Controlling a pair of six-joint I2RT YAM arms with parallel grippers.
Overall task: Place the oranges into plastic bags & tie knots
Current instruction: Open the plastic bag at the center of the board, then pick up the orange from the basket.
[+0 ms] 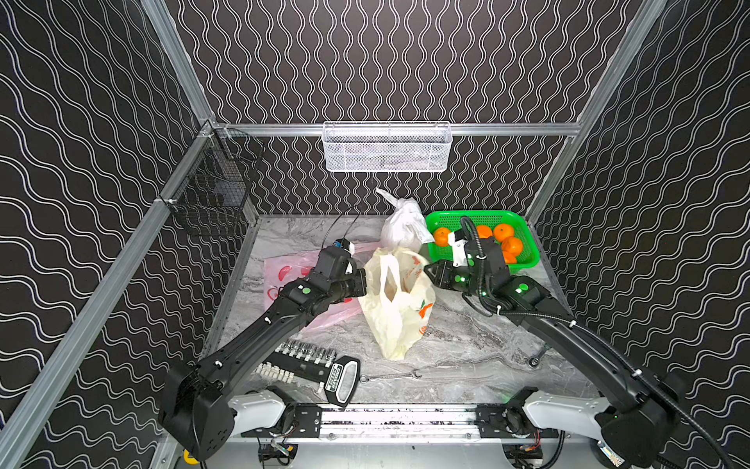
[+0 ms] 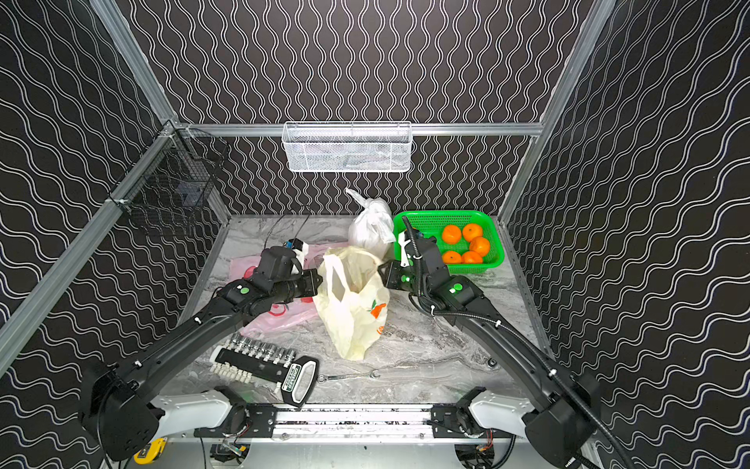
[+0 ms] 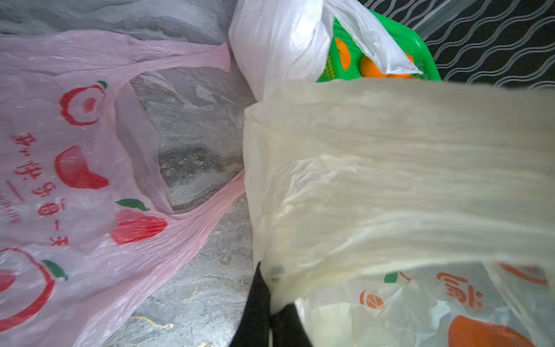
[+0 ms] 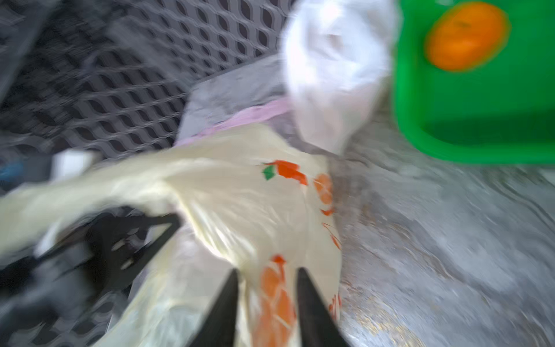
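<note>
Oranges (image 2: 472, 232), six, sit in one green basket (image 1: 479, 214) at the worktop's (image 1: 466, 353) far right corner. Three bags: white bag (image 1: 401, 229) knotted, pink bag (image 1: 284, 276) flat, yellowish bag (image 1: 395, 308) upright, left gripper (image 1: 362, 284) clenched on its rim, right gripper (image 4: 266, 270) released; front-right worktop holding a small hand tool.

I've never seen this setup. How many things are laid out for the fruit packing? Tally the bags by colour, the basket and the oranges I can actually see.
White bag: 1
Yellowish bag: 1
Pink bag: 1
Green basket: 1
Oranges in view, all in the basket: 6
Total: 10
</note>
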